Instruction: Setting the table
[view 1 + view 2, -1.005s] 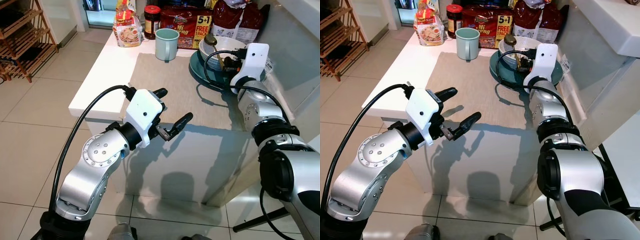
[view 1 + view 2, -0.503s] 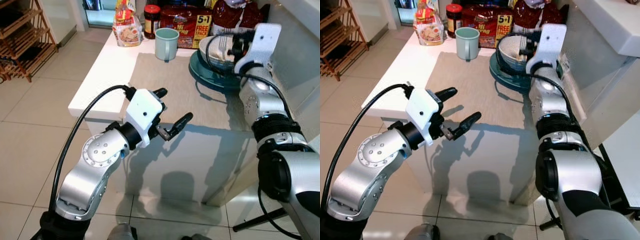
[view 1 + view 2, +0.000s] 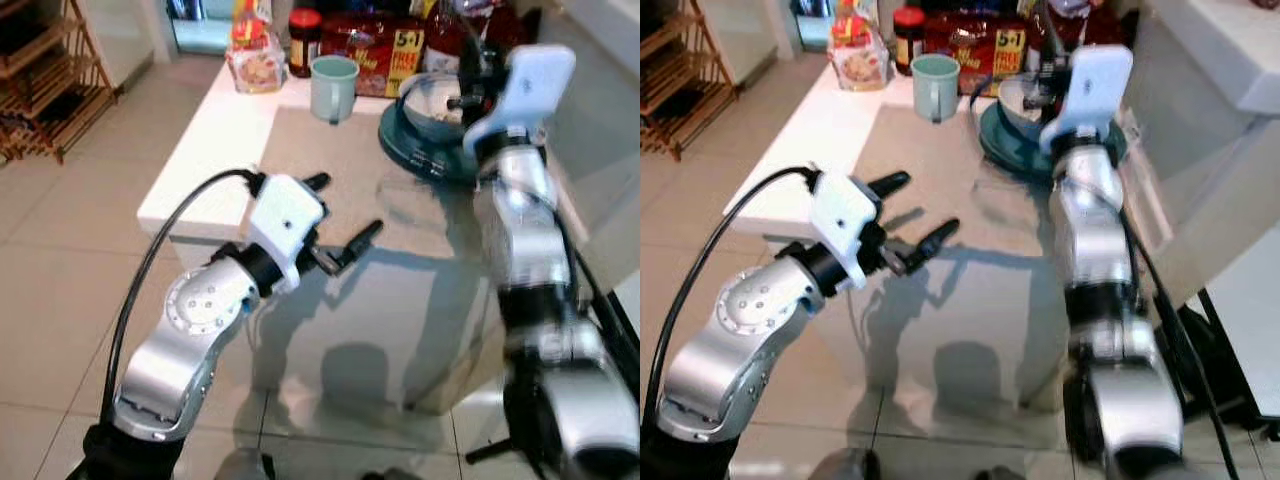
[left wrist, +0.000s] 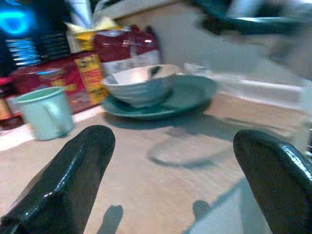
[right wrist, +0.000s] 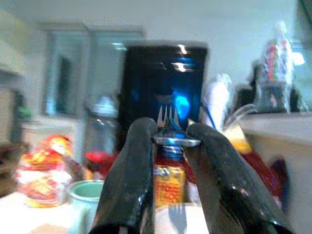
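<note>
My right gripper [image 5: 173, 129] is shut on a metal fork [image 5: 168, 117], whose tines stick up between the fingers. That gripper [image 3: 468, 92] hangs above the white bowl [image 3: 430, 95], which stands on a teal plate [image 3: 410, 152] at the far right of the beige placemat [image 3: 330, 150]. The bowl [image 4: 139, 83] and plate [image 4: 185, 92] also show ahead of the left wrist. A pale green mug [image 3: 333, 85] stands at the mat's far edge. My left gripper [image 3: 345, 206] is open and empty over the mat's near edge.
Food packets [image 3: 372, 45], a jar [image 3: 303, 40] and a noodle pack [image 3: 252, 60] line the back of the white table [image 3: 200, 170]. A wooden rack [image 3: 40, 90] stands on the tiled floor at left. A white counter [image 3: 1220, 60] rises at right.
My right arm has risen from the bowl and carried the cutlery up with it. The left arm has stayed put. The head views are now blurred.
</note>
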Available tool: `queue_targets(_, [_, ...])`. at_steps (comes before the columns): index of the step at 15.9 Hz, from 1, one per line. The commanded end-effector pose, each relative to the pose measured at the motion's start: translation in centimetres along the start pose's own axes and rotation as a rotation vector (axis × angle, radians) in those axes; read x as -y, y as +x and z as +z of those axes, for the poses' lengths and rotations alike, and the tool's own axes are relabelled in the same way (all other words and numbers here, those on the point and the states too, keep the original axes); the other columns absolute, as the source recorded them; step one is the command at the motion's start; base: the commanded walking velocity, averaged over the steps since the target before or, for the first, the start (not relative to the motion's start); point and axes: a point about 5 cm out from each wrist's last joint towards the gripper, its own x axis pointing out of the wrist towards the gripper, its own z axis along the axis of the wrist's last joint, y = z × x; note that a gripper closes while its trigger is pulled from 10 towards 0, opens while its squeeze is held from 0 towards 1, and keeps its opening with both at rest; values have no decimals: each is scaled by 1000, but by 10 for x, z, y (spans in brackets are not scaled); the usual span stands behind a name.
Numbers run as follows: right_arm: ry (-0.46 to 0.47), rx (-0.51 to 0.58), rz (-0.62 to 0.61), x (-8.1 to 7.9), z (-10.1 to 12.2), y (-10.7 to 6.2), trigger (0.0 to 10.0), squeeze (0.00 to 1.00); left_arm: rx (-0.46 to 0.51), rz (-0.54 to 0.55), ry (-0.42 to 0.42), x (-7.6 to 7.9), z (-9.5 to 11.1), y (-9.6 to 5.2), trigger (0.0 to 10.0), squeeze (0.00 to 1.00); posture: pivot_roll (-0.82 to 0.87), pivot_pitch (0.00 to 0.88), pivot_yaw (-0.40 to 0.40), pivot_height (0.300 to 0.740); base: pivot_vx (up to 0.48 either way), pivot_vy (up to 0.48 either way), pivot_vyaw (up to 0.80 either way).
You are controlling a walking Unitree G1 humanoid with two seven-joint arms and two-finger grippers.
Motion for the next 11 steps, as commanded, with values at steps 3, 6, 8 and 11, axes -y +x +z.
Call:
queue_targets(3, [-23, 103, -9, 1, 12, -43, 0, 0, -2, 47, 3, -7, -5, -2, 10000, 0, 121, 37, -15, 740, 0, 0, 0])
queue_targets(6, [-95, 132, -14, 0, 18, -67, 0, 0, -4, 45, -6, -4, -9, -2, 10000, 0, 109, 26, -8, 740, 0, 0, 0])
queue_targets(8, [-113, 116, 22, -7, 19, -86, 0, 0, 2, 51, -17, -3, -10, 0, 10000, 0, 101, 17, -6, 740, 0, 0, 0])
queue_targets(11, [-160, 79, 82, -15, 13, -107, 0, 0, 23, 57, -22, -4, -8, 3, 10000, 0, 100, 7, -15, 740, 0, 0, 0])
